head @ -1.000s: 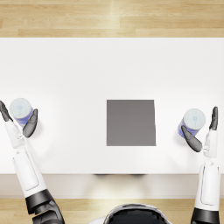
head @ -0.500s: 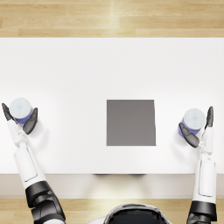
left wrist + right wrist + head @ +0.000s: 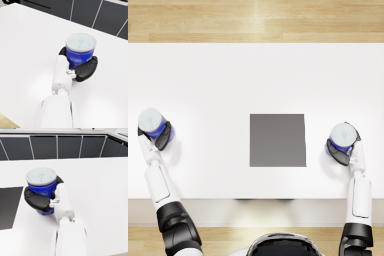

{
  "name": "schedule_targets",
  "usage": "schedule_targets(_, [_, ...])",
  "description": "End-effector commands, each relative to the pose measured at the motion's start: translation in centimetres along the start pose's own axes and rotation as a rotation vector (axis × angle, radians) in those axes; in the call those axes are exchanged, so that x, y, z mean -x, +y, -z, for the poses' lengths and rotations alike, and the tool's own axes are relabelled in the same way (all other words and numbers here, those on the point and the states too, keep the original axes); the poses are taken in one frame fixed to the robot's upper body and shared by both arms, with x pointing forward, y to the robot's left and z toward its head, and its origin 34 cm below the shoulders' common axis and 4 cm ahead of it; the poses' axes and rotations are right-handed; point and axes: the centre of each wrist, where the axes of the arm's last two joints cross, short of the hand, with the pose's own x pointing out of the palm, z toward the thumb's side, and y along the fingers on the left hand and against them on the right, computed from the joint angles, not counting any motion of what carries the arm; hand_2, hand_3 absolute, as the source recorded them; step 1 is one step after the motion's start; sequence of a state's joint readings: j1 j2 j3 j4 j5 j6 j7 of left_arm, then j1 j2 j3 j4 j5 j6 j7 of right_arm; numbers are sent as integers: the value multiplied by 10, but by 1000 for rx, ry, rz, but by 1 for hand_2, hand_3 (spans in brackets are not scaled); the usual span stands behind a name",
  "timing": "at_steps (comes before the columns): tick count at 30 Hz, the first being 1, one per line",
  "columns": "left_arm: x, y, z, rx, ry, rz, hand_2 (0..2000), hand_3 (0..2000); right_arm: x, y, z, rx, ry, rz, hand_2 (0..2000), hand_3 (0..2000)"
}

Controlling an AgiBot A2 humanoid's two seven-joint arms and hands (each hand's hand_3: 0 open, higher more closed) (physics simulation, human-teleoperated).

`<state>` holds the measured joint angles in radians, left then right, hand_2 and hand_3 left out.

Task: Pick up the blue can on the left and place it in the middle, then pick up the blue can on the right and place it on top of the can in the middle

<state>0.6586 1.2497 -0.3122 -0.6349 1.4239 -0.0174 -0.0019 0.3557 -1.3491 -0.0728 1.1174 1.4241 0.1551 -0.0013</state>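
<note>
- Left can (image 3: 152, 123): upright on the white table (image 3: 253, 75) at about 9 o'clock from the grey mat (image 3: 277, 139), well apart from it. Its pale lid faces up; blue wall with a thin orange band under the rim in the left wrist view (image 3: 80, 51).
- Left hand (image 3: 161, 136): wrapped around the lower part of the left can, dark fingers on both sides of it. In the left wrist view (image 3: 82, 67) the forearm covers the near side of the can, so the contact there cannot be made out.
- Right can (image 3: 343, 137): upright at about 3 o'clock from the mat, near its edge but not touching. In the right wrist view (image 3: 42, 185) its label is too blurred to read.
- Right hand (image 3: 344, 150): closed around the right can; in the right wrist view (image 3: 41, 199) a thick dark finger crosses the front of the can, and the rest of the hand lies behind the white forearm.
- Whether either can's base rests on the table or is just off it cannot be told; hands and shadow hide the bases.
- Mat: flat in the middle of the table, bare; cut off by the edge of the right wrist view (image 3: 8, 205).
</note>
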Motion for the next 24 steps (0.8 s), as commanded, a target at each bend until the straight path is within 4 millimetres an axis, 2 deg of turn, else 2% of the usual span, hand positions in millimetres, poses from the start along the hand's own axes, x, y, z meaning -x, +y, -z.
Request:
schedule_targets(1, [-3, -6, -23, -107, 4, 14, 2000, 1520, 0, -3, -8, 29, -1, -12, 2000, 1520])
schedule_targets(6, [-26, -32, -55, -301, 66, 123, 2000, 1520, -10, 3, -26, 115, 11, -20, 2000, 1520])
schedule_targets(9, [-52, -54, -65, -392, 124, 228, 2000, 1520, -19, 10, -42, 186, 26, -55, 2000, 1520])
schedule_targets(13, [-93, -85, -59, -446, 206, 398, 2000, 1520, -35, 20, -63, 280, 44, -104, 2000, 1520])
schedule_targets(21, [-161, -118, -43, -455, 277, 680, 2000, 1520, -55, 34, -97, 424, 54, -164, 2000, 1520])
schedule_targets(24, [-180, -124, -37, -441, 287, 741, 2000, 1520, -60, 35, -106, 459, 52, -176, 2000, 1520])
